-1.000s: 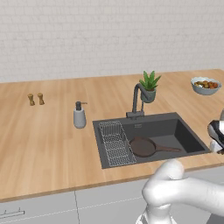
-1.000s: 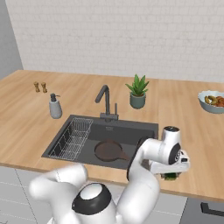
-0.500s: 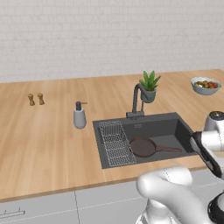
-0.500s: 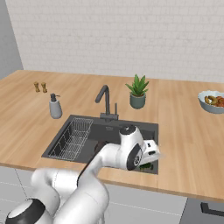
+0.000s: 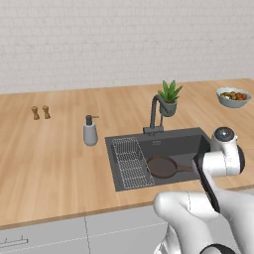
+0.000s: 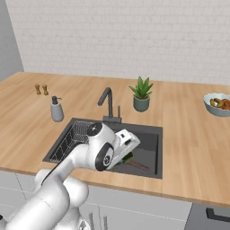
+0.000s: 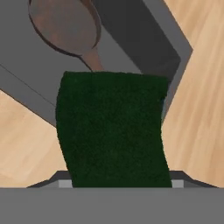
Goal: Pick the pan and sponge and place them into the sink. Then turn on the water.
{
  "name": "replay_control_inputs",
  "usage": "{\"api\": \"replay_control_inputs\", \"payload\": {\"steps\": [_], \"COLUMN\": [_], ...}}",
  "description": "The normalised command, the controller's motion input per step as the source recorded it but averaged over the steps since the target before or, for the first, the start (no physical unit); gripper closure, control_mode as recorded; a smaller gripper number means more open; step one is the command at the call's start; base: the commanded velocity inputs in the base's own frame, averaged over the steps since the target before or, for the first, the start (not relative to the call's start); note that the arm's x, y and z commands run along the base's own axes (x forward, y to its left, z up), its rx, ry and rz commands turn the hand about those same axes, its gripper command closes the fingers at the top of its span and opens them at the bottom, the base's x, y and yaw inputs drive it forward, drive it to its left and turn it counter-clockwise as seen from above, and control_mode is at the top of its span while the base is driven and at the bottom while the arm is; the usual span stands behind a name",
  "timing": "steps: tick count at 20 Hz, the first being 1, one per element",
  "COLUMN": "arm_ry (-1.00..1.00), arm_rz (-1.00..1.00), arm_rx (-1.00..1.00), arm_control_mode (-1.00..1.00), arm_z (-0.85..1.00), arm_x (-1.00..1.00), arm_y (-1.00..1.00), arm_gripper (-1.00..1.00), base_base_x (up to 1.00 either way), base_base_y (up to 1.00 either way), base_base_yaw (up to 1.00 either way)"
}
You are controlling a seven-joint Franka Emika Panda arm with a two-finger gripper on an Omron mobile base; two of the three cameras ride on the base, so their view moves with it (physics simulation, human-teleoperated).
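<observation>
Two task objects at the sink: the pan already lies in the basin beside the wire rack, while the gripper, clenched on the sponge, hangs over the near right part. Next, by judgement: lower, release clear of the pan handle, then reach the tap

pan mid-sink, wire rack left, right basin floor free
</observation>
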Motion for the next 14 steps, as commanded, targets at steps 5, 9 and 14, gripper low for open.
{"api": "replay_control_inputs", "payload": {"steps": [5,9,14], "arm_ry": [0.08,0.07,0.16], "arm_rz": [0.38,0.45,0.46], "arm_rx": [-0.01,0.06,0.05], "arm_control_mode": [-1.0,-1.0,-1.0], "arm_z": [0.5,0.35,0.28], "arm_x": [0.11,0.27,0.32], "arm_y": [0.08,0.0,0.0], "arm_gripper": [1.0,1.0,1.0], "base_base_x": [0.0,0.0,0.0], "base_base_y": [0.0,0.0,0.0], "base_base_yaw": [0.0,0.0,0.0]}}
